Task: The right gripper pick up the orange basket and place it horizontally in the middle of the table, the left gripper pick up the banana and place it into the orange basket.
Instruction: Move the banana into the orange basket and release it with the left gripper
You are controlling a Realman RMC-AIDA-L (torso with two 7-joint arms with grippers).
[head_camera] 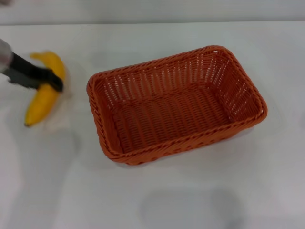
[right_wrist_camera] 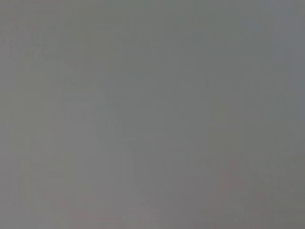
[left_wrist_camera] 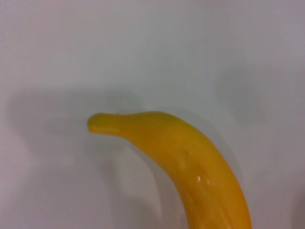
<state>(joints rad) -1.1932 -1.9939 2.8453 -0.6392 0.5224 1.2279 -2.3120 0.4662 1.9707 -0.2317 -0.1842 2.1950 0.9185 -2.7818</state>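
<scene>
The orange basket point(head_camera: 171, 117) lies empty in the middle of the white table point(head_camera: 57, 191), its long side running roughly left to right, a little askew. Left of it is the yellow banana point(head_camera: 42, 102). My left gripper point(head_camera: 55, 81) reaches in from the left edge, and its black fingers cross the banana's middle and close on it. In the left wrist view the banana point(left_wrist_camera: 190, 162) fills the lower part, its tip curving over the table point(left_wrist_camera: 143, 47). The right gripper is out of view, and the right wrist view shows only plain grey.
A faint shadow falls on the table near the front edge point(head_camera: 190, 210). A pale wall or ledge runs along the table's far edge point(head_camera: 152, 12).
</scene>
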